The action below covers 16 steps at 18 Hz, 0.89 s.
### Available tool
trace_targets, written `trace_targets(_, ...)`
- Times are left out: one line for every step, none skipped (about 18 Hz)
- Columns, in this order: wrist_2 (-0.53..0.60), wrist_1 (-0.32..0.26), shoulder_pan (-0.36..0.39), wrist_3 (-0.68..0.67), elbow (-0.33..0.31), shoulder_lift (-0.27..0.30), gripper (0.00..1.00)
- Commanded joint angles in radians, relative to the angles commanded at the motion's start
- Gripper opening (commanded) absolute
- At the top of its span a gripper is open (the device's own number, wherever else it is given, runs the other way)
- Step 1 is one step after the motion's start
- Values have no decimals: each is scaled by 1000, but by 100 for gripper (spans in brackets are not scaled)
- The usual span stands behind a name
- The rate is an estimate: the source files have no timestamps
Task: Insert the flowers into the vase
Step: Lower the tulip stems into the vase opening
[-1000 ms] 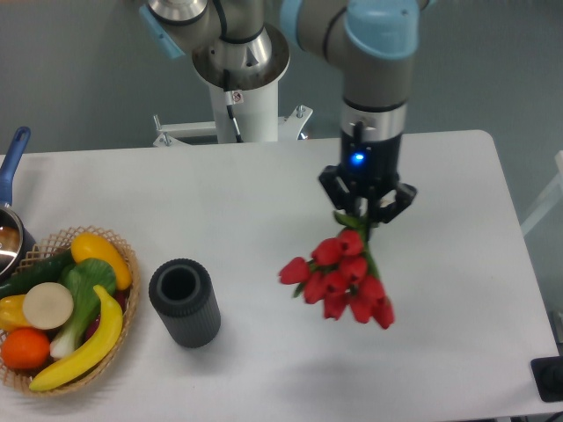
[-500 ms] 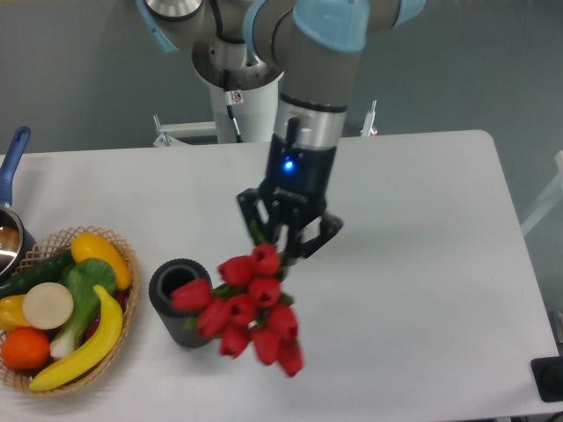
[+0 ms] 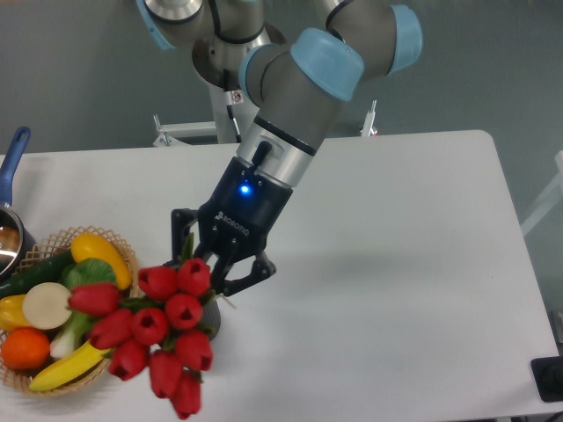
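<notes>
Gripper [image 3: 204, 264] is hanging w/ the arm tilted, jaws clamped on the green stems of the flowers [image 3: 158, 332]; the red heads are sticking up and toward the camera, away from the fingers. So the bunch's long axis is running from the jaws, stems down by the fingers, heads at the high end nearer the camera.

The vase [image 3: 212, 318] is almost fully hidden: only a dark sliver is showing just right of the tulip heads, right under the jaws. Rel. to the vase, the blooms are lying over and left of it, partly overlapping the wicker basket [image 3: 123, 255] of fruit and veg. Can't see the mouth at all.

Judgement: the stem ends are sitting below the gripper, at the low end, so as held the stems are leading. Getting stems into the mouth prob. needs the bunch lined up above the vase first.
</notes>
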Motion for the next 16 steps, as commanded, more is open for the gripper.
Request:
trace_targets(-29, 0, 12, 2, -6, 3, 0)
trace_targets(-51, 0, 17, 3, -9, 3, 0)
trace_targets(-62, 0, 17, 8, -14, 5, 0)
trace_targets(-66, 2, 17, 8, -15, 3, 0)
trace_targets(-71, 2, 17, 9, -18, 5, 0)
trace_targets(-82, 3, 17, 18, -23, 3, 1)
trace_targets(-106, 3, 20, 37, -32, 3, 2)
trace_targets(-135, 3, 26, 67, -47, 2, 3)
trace_targets(-154, 3, 38, 96, -67, 2, 3)
trace_targets(-157, 3, 40, 115, -89, 3, 3)
trace_targets(-157, 3, 40, 121, -104, 3, 3)
trace_targets(-157, 3, 40, 126, -121, 5, 3)
trace_targets(-158, 3, 38, 142, -133, 6, 3)
trace_targets(-158, 3, 35, 156, -143, 6, 3)
trace_targets(-158, 3, 34, 163, -144, 6, 3)
trace_targets(-158, 3, 31, 169, -144, 6, 3)
